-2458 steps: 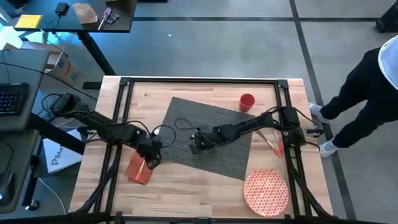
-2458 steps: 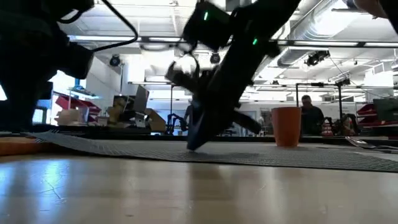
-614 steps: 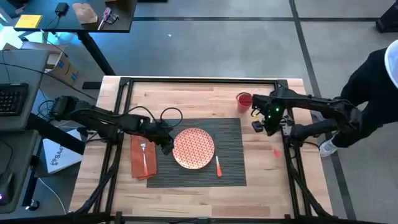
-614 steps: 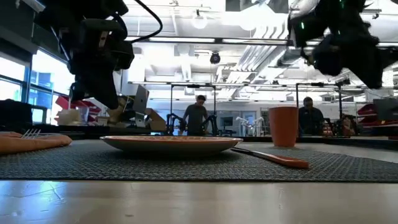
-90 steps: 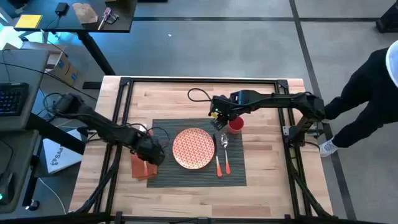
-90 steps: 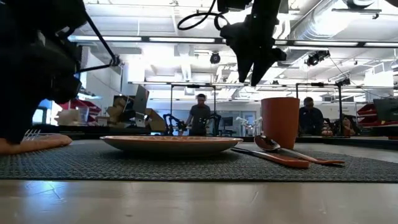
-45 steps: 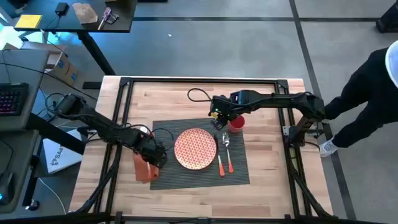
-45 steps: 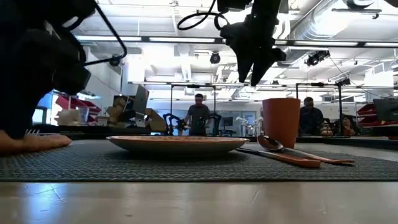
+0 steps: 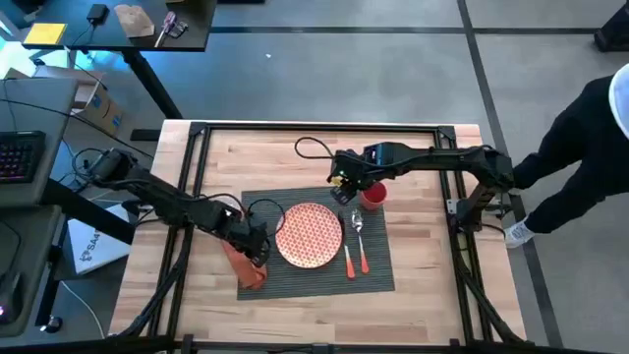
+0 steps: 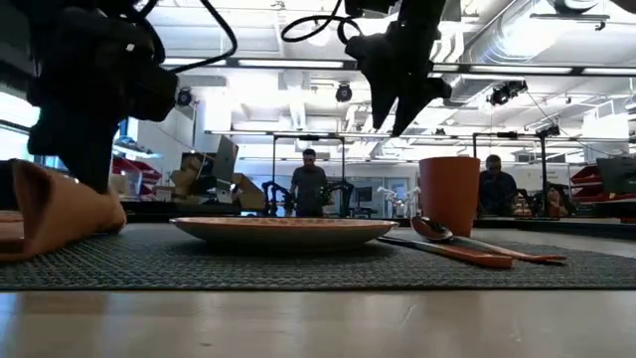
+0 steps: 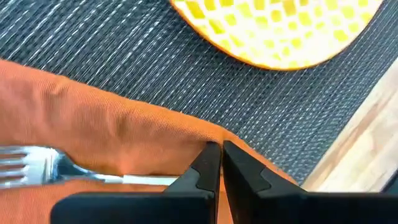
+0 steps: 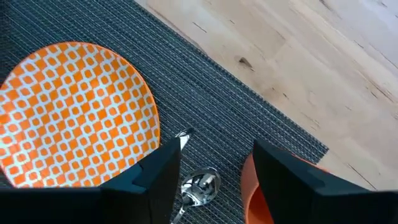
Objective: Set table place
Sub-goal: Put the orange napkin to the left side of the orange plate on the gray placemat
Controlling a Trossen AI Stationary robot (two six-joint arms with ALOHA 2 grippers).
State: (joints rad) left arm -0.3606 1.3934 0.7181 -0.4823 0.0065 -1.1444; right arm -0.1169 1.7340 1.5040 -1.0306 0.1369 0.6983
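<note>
The butcher-block table carries a dark ribbed placemat near its middle. At the mat's centre sits the round red-and-white patterned plate. At the plate's 9 o'clock, on the mat's left edge, lies the orange cloth napkin, bunched and raised at one end in the low view, with a silver fork lying on it. The left gripper is down at the napkin, its fingers pressed together, pinching a fold of the cloth. At the plate's 3 o'clock lie the orange-handled utensil and the silver spoon, side by side. At the plate's 1 o'clock stands the small red cup. The right gripper hangs above the mat just beside the cup, fingers spread and holding nothing.
</note>
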